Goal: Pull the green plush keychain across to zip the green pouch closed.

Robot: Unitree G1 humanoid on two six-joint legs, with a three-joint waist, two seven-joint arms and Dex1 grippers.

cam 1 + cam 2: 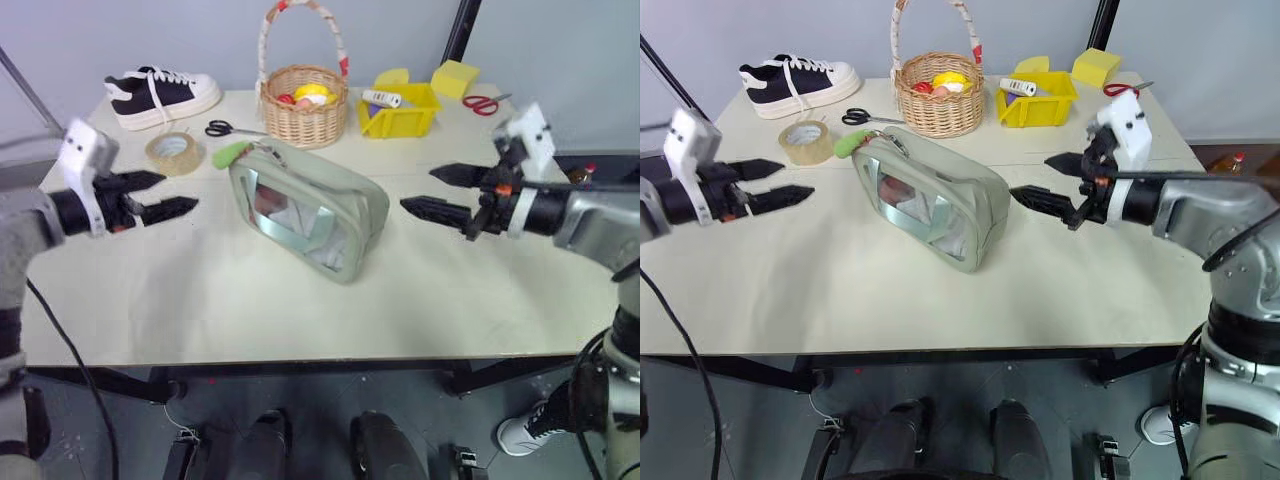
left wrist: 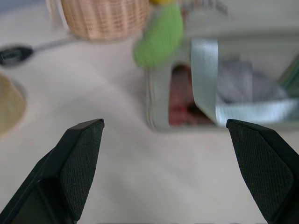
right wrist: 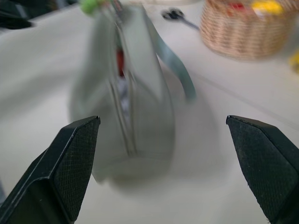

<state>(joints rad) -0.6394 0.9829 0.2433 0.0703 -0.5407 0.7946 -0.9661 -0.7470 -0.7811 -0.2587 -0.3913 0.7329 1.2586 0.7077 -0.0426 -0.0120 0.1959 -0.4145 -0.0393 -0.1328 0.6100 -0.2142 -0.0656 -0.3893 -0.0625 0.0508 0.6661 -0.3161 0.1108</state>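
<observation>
Flanking the pale sage fabric pouch [image 1: 308, 208] mid-table, my left gripper [image 1: 160, 196] and right gripper [image 1: 438, 192] hang released; lime-green plush keychain [image 1: 230, 153] sits at its far-left end.

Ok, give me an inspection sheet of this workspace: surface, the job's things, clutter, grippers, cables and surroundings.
Surface: pale table, bare at the front.
Job's things: green pouch at the centre, zipper open; green plush keychain at its far left end.
Clutter: shoe, tape roll, black scissors, wicker basket, yellow bin, yellow block, red scissors along the back.
Grippers: left gripper and right gripper open, flanking the pouch, touching nothing.
Cables: black cable by the left arm.
Surroundings: grey wall.
</observation>
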